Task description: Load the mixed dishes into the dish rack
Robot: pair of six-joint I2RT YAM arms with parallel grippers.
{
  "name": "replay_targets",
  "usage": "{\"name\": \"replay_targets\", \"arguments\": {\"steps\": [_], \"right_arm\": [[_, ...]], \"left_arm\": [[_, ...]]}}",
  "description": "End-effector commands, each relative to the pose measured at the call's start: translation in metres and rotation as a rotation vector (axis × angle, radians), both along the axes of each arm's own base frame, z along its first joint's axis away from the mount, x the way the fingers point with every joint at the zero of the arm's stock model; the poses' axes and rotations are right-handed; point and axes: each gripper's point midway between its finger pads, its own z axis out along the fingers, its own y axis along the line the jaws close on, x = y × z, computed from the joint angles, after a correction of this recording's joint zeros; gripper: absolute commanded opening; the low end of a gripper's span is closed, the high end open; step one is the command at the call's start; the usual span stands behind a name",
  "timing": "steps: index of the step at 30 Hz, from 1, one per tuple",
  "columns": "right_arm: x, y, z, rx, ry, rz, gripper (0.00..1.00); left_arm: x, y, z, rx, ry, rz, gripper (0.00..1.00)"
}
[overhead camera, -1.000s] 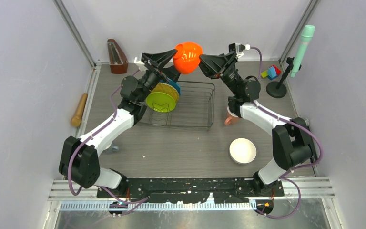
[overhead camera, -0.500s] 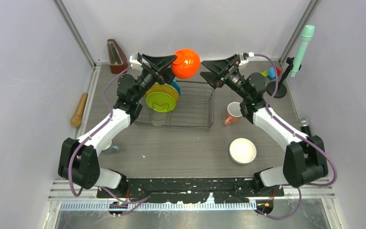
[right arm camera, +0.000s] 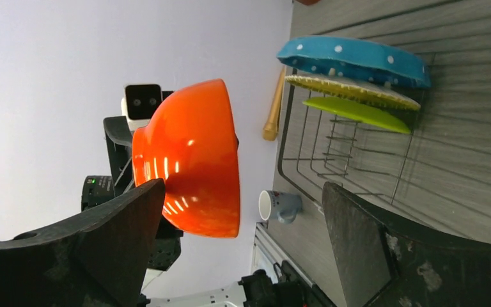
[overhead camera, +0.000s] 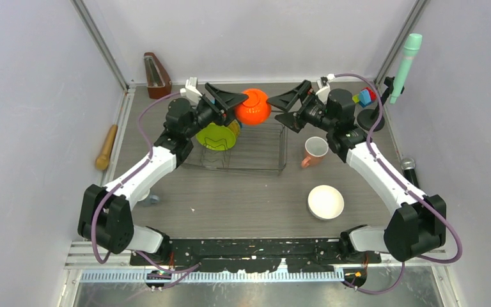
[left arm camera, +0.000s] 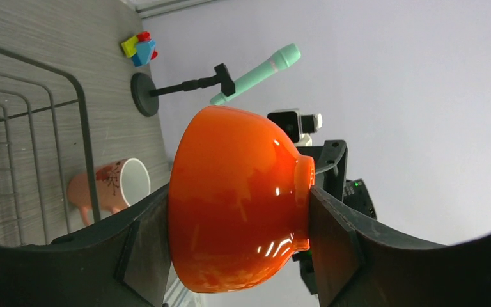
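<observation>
Top external view: the left gripper (overhead camera: 240, 105) holds the orange bowl (overhead camera: 253, 107) raised in the air, over the far edge of the dish rack (overhead camera: 263, 157) as seen from above. Its jaws are clamped on the bowl. The right gripper (overhead camera: 273, 109) faces it from the other side, jaws apart, tips just beside the bowl. The lime green plate (overhead camera: 215, 136) stands on edge at the rack's left end, with the yellow-orange woven-look plate (overhead camera: 234, 127) behind it. The pink mug (overhead camera: 313, 151) stands on the table just right of the rack, and the white bowl (overhead camera: 325, 201) sits nearer the arm bases. The small pale grey-blue cup (overhead camera: 154, 199) is half hidden by the left arm. A wooden rolling pin (overhead camera: 107, 147) lies at the left wall.

Left wrist view: the orange bowl fills the middle, pinched between the two dark fingers (left arm camera: 144, 246), one against its rim side and one against its foot. Beyond it are the mug, the rack's wire, coloured toy blocks (left arm camera: 139, 48) and a mint green microphone (left arm camera: 256, 73) on a stand.

Right wrist view: the right gripper's fingers (right arm camera: 383, 246) are spread wide, and the bowl hangs between them with a clear gap to one finger. Three plates stand on edge side by side in the rack: the blue dotted scalloped plate (right arm camera: 357, 61), then the yellow-orange one, then the lime green one. The small cup stands on the table beyond the rack.
</observation>
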Motion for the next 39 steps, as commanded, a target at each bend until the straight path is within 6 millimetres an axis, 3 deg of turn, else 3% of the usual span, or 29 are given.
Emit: {"name": "replay_targets", "arguments": {"steps": [1, 10, 15, 17, 23, 25, 26, 27, 28, 31, 35, 39], "right_arm": [[-0.005, 0.010, 0.009, -0.031, -0.003, 0.038, 1.00], [-0.002, 0.024, 0.015, -0.024, -0.010, 0.050, 1.00], [-0.001, 0.028, -0.005, -0.115, 0.042, 0.044, 1.00], [0.000, 0.027, -0.010, -0.135, 0.058, 0.036, 0.95], [0.001, 0.025, -0.024, -0.179, 0.105, 0.029, 0.69], [0.002, 0.025, -0.029, -0.185, 0.117, 0.025, 0.51], [0.003, 0.025, -0.031, -0.188, 0.123, 0.021, 0.34], [0.004, 0.025, -0.033, -0.190, 0.127, 0.020, 0.25], [0.005, 0.026, -0.034, -0.190, 0.129, 0.023, 0.22], [0.009, 0.028, -0.038, -0.193, 0.139, 0.028, 0.08], [0.016, 0.029, -0.045, -0.196, 0.146, 0.015, 0.03], [0.025, 0.029, -0.051, -0.195, 0.130, -0.011, 0.01]], "left_arm": [[-0.005, -0.008, 0.006, 0.033, -0.073, -0.037, 0.00], [-0.002, -0.014, -0.015, 0.114, -0.047, -0.040, 0.00], [-0.002, -0.015, -0.016, 0.127, -0.054, -0.040, 0.00], [-0.002, -0.014, -0.017, 0.137, -0.052, -0.034, 0.00], [0.000, -0.015, -0.023, 0.144, -0.044, -0.033, 0.00], [0.002, -0.014, -0.024, 0.146, -0.046, -0.026, 0.00], [0.003, -0.014, -0.024, 0.146, -0.047, -0.023, 0.00], [0.004, -0.014, -0.025, 0.147, -0.047, -0.022, 0.00], [0.005, -0.015, -0.028, 0.149, -0.044, -0.023, 0.01], [0.007, -0.016, -0.035, 0.163, -0.037, -0.028, 0.16], [0.009, -0.015, -0.047, 0.201, -0.015, -0.022, 0.42], [0.011, -0.010, -0.063, 0.269, 0.016, -0.001, 0.60]]}}
